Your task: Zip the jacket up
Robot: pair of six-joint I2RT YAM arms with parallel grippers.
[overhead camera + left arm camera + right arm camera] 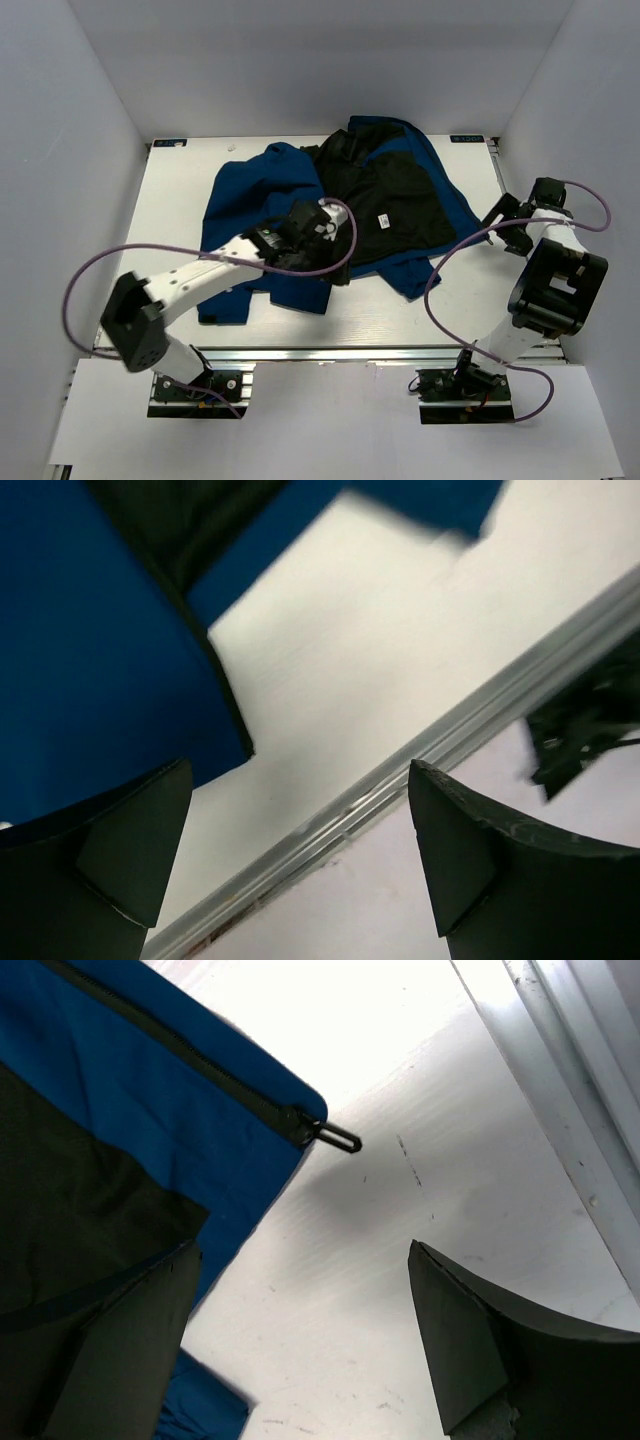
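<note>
The jacket (340, 215) is lying unzipped on the table (400, 312), dark lining showing. The left gripper (318, 240) is hovering over its near hem, jaws wide and empty. The right gripper (500, 222) is moving in beside its edge, equally wide. Best to be lining up both bottom zipper ends first. Only the right wrist view is clearly showing the zipper pull (338, 1140).

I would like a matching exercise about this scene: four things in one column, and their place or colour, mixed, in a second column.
1. left hand
2. right hand
3. zipper pull
4. jacket lining

A. black
B. open, near the right edge of the table
C. open, above the near hem of the jacket
D. sticking out from a blue fabric corner

Pairs: 1-C, 2-B, 3-D, 4-A
</note>
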